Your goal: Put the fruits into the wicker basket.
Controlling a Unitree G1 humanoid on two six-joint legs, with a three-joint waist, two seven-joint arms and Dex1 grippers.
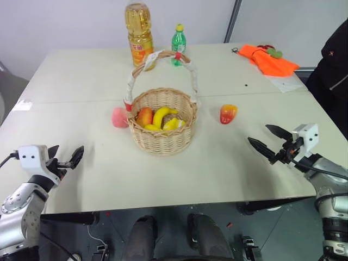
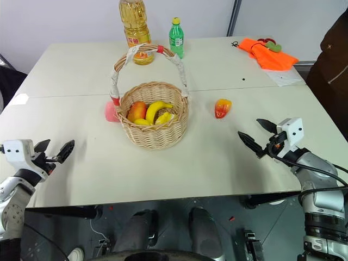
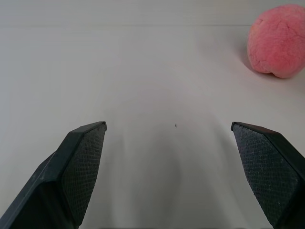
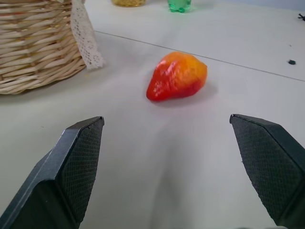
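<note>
Wicker basket [image 1: 163,122] holds apple and bananas; peach [image 1: 119,117] touches its left wall, mango [image 1: 228,113] lies right of it. Both pincers, left [image 1: 66,156] and right [image 1: 267,139], gape empty; a nudge could roll either fruit.

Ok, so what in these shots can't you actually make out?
- Peach: in the head views its right edge is hidden behind the wicker basket.
- Fruits lower in the basket: covered by the bananas and apple.
- Oil bottle: its cap is cut off by the top edge, its label too small to read.
- Items on the orange cloth: too small to identify.
</note>
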